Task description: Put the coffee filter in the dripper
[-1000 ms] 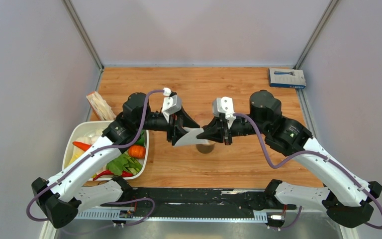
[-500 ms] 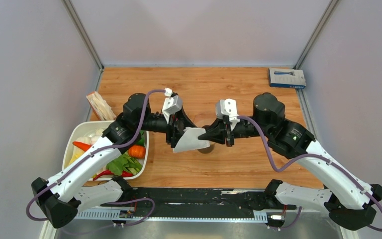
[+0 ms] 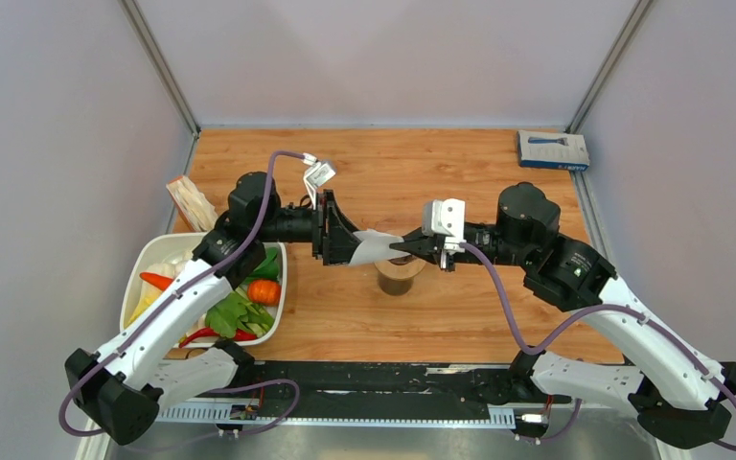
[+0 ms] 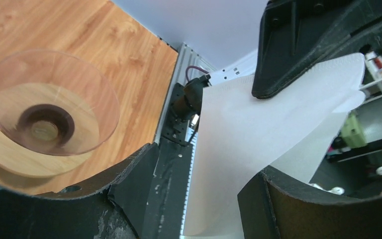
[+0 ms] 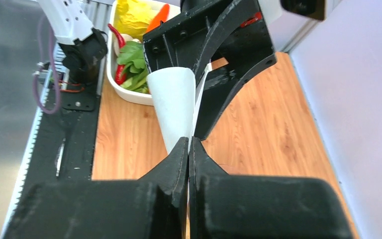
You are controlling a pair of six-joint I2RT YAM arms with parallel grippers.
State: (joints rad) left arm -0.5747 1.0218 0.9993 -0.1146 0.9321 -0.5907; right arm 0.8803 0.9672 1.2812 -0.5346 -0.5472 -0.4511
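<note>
The filter point(image 3: 379, 246) is held in the air between the two hands, just above the dripper point(image 3: 398, 278), which is stood on the worktop point(image 3: 345, 316) under the right hand's tip. The right hand point(image 3: 410, 247) is clamped together on the filter's narrow end. The left hand point(image 3: 353, 245) is spread apart, with the wide end of the paper lying between its fingers point(image 4: 298, 50) and touching the upper one; whether it is gripped there cannot be told.

The paper is judged very light, limp and easily creased or torn, so it is best pinched gently at an edge and opened before being lowered. The dripper is judged hard, smooth and apt to tip if nudged.

A tray point(image 3: 137, 278) of vegetables is seen behind the left hand and a box point(image 3: 553, 150) well beyond the right. Neither is judged to stand in the way.
</note>
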